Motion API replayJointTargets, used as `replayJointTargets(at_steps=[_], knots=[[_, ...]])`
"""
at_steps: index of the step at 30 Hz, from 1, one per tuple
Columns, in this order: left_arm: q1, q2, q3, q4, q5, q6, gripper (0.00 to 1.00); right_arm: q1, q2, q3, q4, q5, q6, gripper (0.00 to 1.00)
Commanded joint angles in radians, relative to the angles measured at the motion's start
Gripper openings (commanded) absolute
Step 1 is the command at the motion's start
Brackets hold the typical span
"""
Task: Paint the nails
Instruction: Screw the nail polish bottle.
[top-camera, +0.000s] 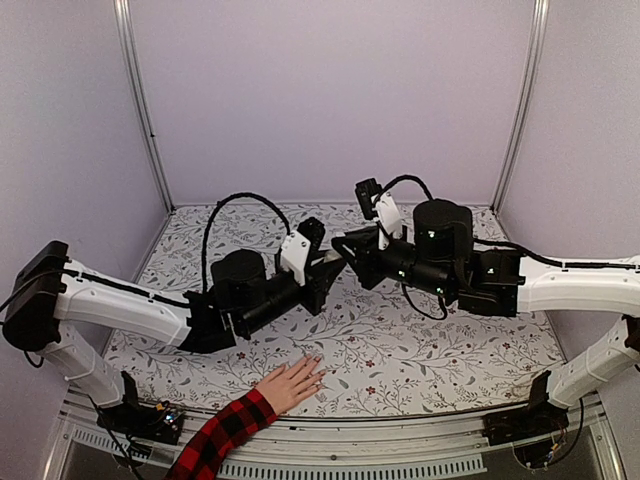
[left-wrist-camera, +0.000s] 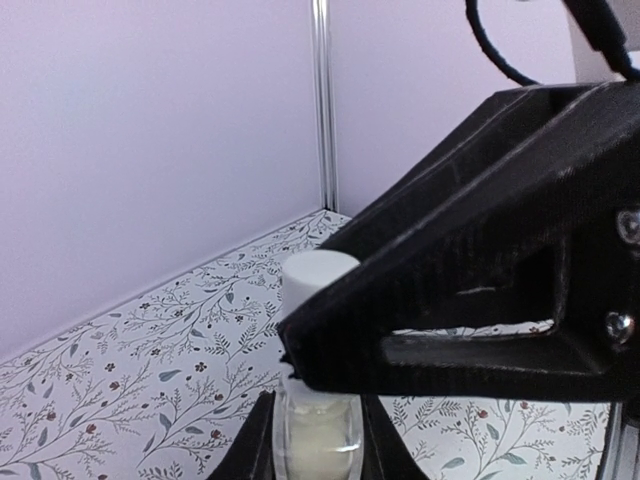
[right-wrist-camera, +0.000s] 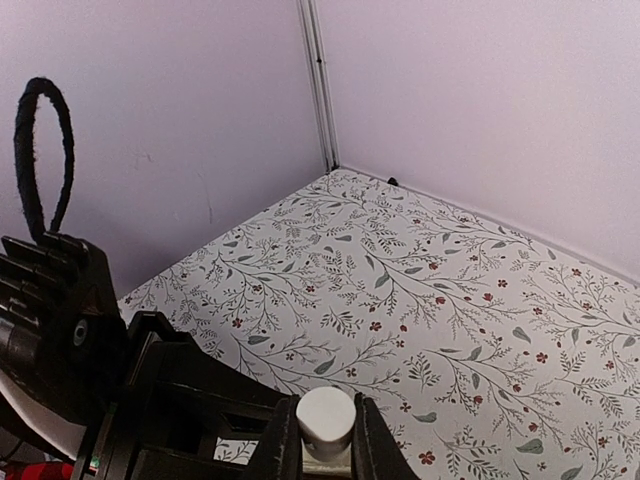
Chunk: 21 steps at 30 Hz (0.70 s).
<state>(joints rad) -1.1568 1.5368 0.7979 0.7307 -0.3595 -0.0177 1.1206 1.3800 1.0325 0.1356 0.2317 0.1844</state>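
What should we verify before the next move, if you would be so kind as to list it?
1. Bottle secured: ok, its clear body sits between the closed fingers of the left gripper.
2. White cap gripped: ok, the right gripper is shut on it.
3. Cap off: not ok, it sits on the bottle.
4. Hand in place: ok, flat on the table near the front edge, fingers spread.
5. Nails bare or painted: cannot tell, too small.
6. Grippers apart from the hand: ok, they meet over the table's middle.
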Motion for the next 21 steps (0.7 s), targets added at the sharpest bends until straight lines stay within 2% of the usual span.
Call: replayJointTargets(at_steps=[1, 4, 9, 12, 17, 21], knots=[[-0.004, -0.025, 0.047, 0.097, -0.016, 0.005, 0.00, 0.036, -0.013, -0.039, -0.056, -0.100, 0.003, 0.15], [-0.002, -0.046, 0.023, 0.096, -0.016, -0.004, 0.00, 0.036, -0.047, -0.047, -0.051, -0.112, -0.015, 0.24], [0.004, -0.089, -0.008, 0.058, 0.024, -0.004, 0.00, 0.035, -0.136, -0.094, -0.029, -0.155, -0.057, 0.51], [0.010, -0.114, -0.016, 0.035, 0.124, 0.010, 0.00, 0.031, -0.207, -0.136, -0.019, -0.216, -0.103, 0.64], [0.024, -0.159, -0.026, -0.031, 0.334, 0.016, 0.00, 0.024, -0.311, -0.172, -0.061, -0.359, -0.172, 0.71], [0.030, -0.176, -0.010, -0.101, 0.596, 0.016, 0.00, 0.024, -0.368, -0.155, -0.120, -0.461, -0.238, 0.71]])
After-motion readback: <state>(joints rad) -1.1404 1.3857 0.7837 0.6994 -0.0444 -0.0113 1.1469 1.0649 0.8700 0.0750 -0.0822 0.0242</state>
